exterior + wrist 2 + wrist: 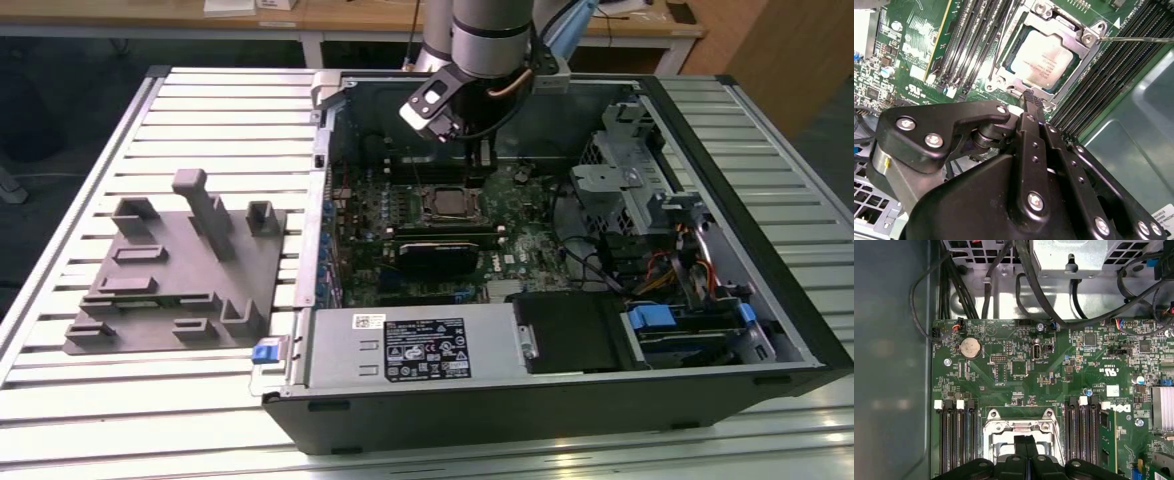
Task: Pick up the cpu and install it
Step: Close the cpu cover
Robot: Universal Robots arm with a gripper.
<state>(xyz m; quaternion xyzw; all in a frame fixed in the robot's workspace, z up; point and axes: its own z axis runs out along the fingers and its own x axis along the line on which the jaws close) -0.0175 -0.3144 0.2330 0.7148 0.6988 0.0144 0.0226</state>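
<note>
The cpu point(1046, 59), a flat square chip with a silvery-grey top, lies inside the metal-framed socket point(1089, 37) on the green motherboard point(1004, 370). My gripper point(1030, 96) hovers just beside the socket with its two black fingers pressed together and nothing between them. In the first wrist view the fingertips point(1020, 442) sit over the socket frame point(1021, 427). In the exterior view the gripper point(467, 140) hangs inside the open computer case, a little behind the socket point(447, 203).
The open computer case point(747, 330) holds memory slots point(956, 440), cables point(1054, 300), a drive cage point(627, 170) and a power supply point(414, 345). A grey plastic fixture point(174, 265) with upright posts stands on the slatted table at the exterior view's left.
</note>
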